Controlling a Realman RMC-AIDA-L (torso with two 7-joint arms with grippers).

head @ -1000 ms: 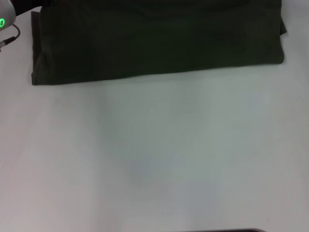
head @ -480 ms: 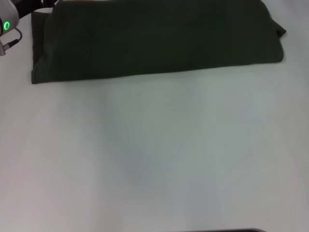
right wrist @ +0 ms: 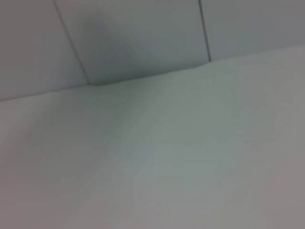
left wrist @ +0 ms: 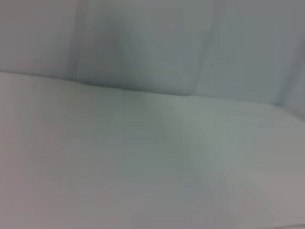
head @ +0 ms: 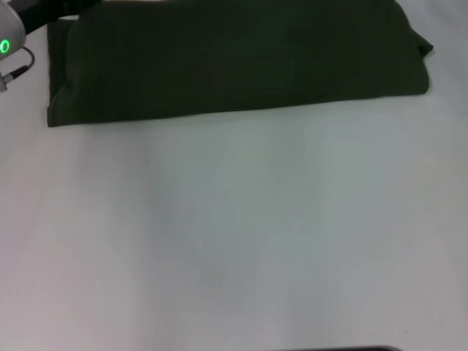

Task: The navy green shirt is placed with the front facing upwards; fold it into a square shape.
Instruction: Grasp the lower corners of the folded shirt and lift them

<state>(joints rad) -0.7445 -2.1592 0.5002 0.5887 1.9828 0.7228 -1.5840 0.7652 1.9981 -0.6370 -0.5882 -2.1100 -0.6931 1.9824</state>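
Shirt (head: 234, 62), the navy green shirt, lies as a wide band across the frame's top; my left arm (head: 14, 33) sits at its upper-left end, nearer; I cannot tell either pincer's state.

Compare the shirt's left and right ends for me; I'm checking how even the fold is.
The shirt's left end shows a narrower under-layer sticking out past the upper fold, with a squarish near corner; the right end is rounded, with one small flap poking out. The left end reaches nearer the robot. Both are plain dark green cloth lying flat on the table.
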